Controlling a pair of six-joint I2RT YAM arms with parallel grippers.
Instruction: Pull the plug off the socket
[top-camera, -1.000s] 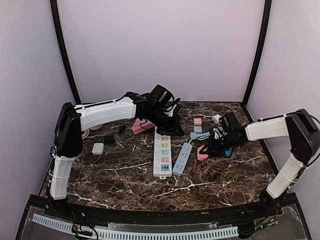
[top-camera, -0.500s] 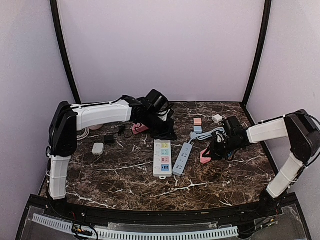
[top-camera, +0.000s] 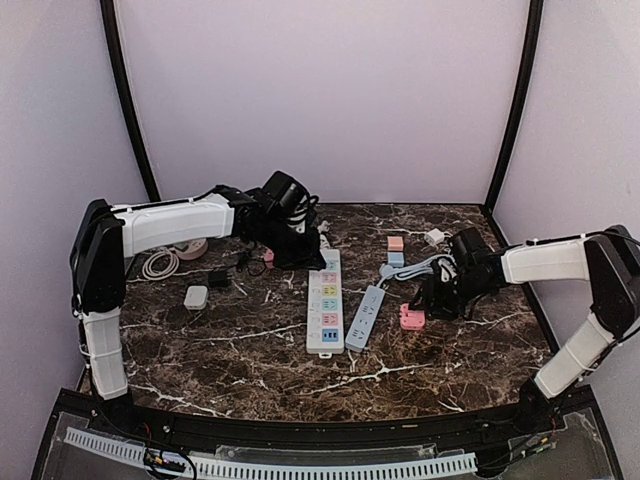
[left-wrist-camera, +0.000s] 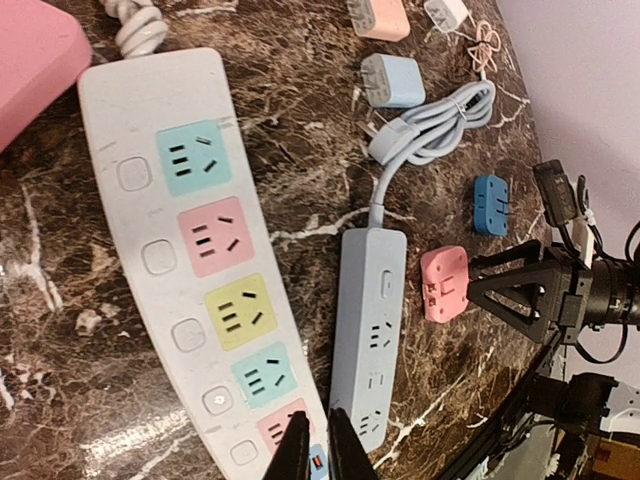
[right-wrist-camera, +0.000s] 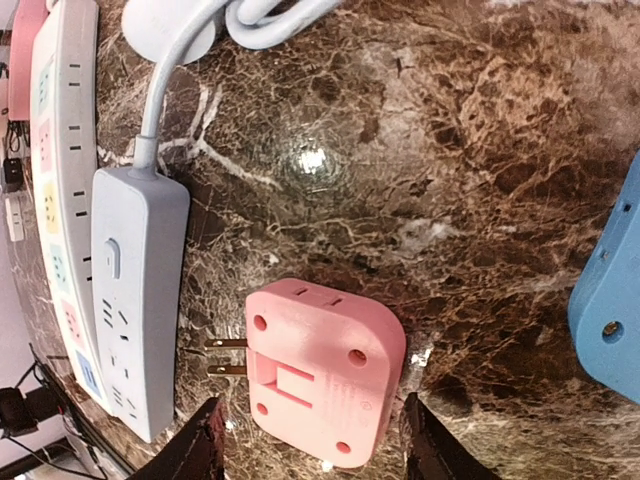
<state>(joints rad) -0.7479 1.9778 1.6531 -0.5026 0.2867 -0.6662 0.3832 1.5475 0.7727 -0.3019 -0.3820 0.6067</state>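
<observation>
the left pincer hangs clenched and empty, left of the grey power strip and farther back, near the far end of the white strip that lies just left of the grey one. the pink plug lies flat on the desk just right of the grey strip, prongs pointing at it but apart, in no socket. the right pincer straddles the plug, released, one finger at each flank. the right arm is much nearer; the pull looks done.
</observation>
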